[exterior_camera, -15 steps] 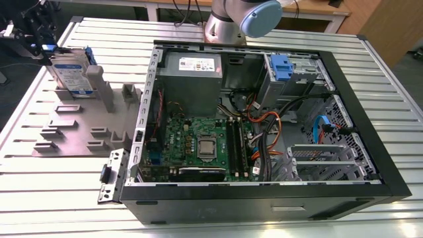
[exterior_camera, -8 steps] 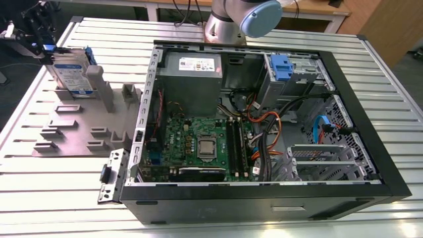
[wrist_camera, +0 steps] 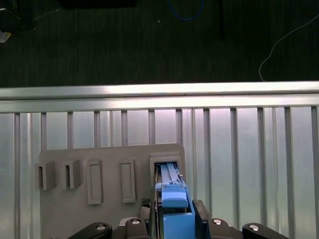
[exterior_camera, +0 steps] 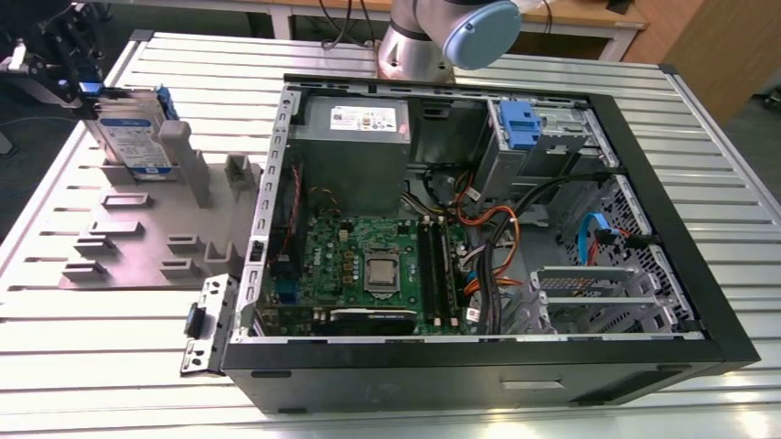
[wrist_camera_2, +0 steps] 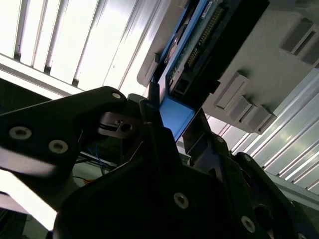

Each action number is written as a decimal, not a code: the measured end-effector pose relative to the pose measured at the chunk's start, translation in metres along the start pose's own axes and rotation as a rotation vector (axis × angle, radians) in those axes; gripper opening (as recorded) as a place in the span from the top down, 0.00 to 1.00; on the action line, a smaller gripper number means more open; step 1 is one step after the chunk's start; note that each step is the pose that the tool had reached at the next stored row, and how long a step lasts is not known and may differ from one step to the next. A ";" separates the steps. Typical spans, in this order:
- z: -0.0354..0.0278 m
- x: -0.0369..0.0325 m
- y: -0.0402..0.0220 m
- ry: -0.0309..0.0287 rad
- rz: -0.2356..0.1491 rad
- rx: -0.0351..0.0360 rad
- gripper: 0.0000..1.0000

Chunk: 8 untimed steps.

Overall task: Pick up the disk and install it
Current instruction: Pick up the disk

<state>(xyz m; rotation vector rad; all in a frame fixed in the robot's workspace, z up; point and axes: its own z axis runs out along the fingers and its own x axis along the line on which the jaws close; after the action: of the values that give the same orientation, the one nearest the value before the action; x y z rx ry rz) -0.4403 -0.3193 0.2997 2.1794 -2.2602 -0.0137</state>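
One disk (exterior_camera: 127, 137): stands on edge in a slot of the holder, out at 10 o'clock in the exterior view, well apart from the case. It's a flat silver-grey slab with a white-and-blue label and a blue plastic bracket round it.
Claw (wrist_camera: 175, 209): in the first wrist view the black metal fingers sit tight on both sides of the bracket's blue end. I read it as clamped on the disk, a bit over a third open, with nothing else in it.
Progress: early days, I reckon. The grip looks made, but the disk sits down in its slot, not lifted, so the whole install is left to do.
Holder (exterior_camera: 134, 240): matte grey plate, probably plastic, with raised rectangular pockets and posts.
Case (exterior_camera: 488, 377): black sheet steel with the side off, dead centre of the exterior view. Inside are a green motherboard (exterior_camera: 366, 261) and a tangle of orange and black cables (exterior_camera: 495, 233).
Drive cage (exterior_camera: 564, 128): at 1 o'clock inside the case, bare grey metal, with a small blue handle (exterior_camera: 518, 122) fixed on it.
Counter (exterior_camera: 86, 375): shiny ribbed aluminium slats.
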 end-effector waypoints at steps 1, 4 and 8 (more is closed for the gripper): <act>0.0000 0.0001 0.0000 0.0000 0.000 -0.0001 0.55; 0.0001 0.0006 0.0000 0.0001 0.000 -0.0004 0.55; 0.0013 0.0006 -0.0001 0.0000 0.000 0.0000 0.55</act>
<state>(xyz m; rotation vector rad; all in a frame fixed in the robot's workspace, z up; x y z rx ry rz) -0.4403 -0.3199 0.2984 2.1790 -2.2606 -0.0137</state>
